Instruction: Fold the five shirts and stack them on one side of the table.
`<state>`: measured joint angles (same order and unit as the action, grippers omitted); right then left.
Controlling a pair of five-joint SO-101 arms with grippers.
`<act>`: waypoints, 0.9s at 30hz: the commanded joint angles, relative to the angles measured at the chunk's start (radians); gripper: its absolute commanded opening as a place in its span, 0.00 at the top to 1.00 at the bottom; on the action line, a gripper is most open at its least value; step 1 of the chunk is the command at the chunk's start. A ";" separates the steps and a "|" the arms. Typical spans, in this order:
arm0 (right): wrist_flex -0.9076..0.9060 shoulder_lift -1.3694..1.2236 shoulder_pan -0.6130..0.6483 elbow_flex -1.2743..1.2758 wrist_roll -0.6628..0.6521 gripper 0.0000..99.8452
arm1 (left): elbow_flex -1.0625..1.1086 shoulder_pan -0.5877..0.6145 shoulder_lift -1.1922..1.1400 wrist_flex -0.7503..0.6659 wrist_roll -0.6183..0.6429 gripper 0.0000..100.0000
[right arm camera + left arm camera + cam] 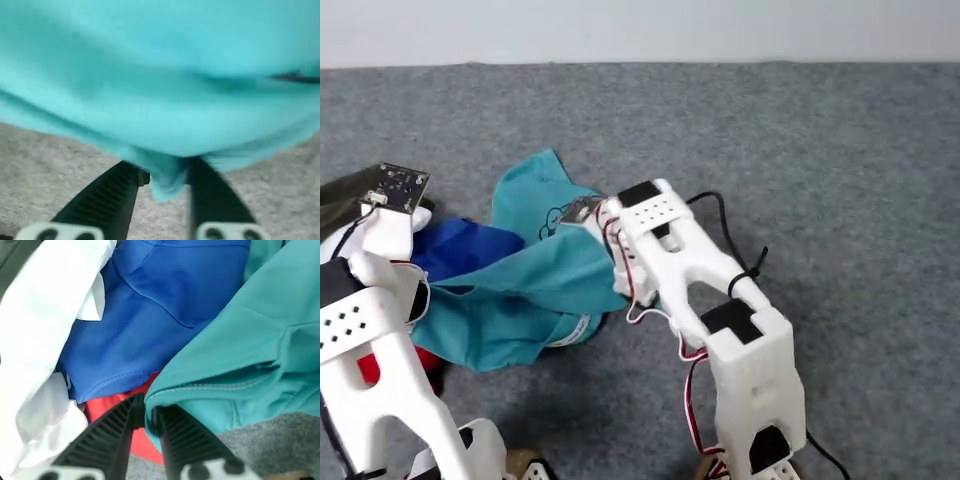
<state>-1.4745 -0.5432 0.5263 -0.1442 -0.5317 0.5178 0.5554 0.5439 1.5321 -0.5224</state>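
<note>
Shirts lie in a loose heap on the table, and the teal shirt (535,285) is on top of it, stretched between the two arms. The left gripper (148,407) is clenched on its stitched hem, with the black ribbed fingers (117,432) almost together and only the thin edge of cloth between them. The right gripper (167,175) grasps a bunched fold at the opposite end of the same shirt, and the fabric fills the space between its jaws and hangs a little below them. Just beyond the left gripper's tips lies a blue shirt (165,300), partly covered by the teal one. A red shirt (102,405) shows directly under the fingers, and a white shirt (40,315) is beside the blue one. A dark olive shirt (345,195) lies farther out, behind this arm. Under everything is a grey, carpet-like surface (800,150), which is bare on the right arm's far side. A pale plain wall (640,30) stands along its back edge.
</note>
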 commanded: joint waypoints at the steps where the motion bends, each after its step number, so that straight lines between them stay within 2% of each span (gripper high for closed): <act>1: -0.008 0.012 -0.042 -0.063 -0.009 0.98 | -0.008 -0.003 0.035 -0.020 -0.006 0.99; 6: -0.159 0.013 -0.096 -0.255 -0.009 0.99 | -0.025 -0.005 0.035 -0.018 -0.003 0.99; 10: -0.317 0.051 -0.150 -0.506 -0.009 0.99 | -0.130 -0.006 0.035 -0.012 -0.002 0.99; 14: -0.320 0.185 -0.223 -0.624 -0.055 0.99 | -0.272 -0.071 0.035 -0.012 -0.002 0.99; 19: -0.318 0.374 -0.283 -0.634 -0.100 0.99 | -0.407 -0.227 0.032 -0.026 -0.002 0.99; 22: -0.315 0.487 -0.323 -0.634 -0.101 0.99 | -0.443 -0.319 0.034 -0.091 -0.002 0.99; 27: -0.271 0.667 -0.374 -0.634 -0.170 0.99 | -0.524 -0.394 0.035 -0.252 0.000 0.99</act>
<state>-1.7507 -0.0138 0.1857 -0.7288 -0.6667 0.0806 0.2056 0.5439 1.3740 -0.5271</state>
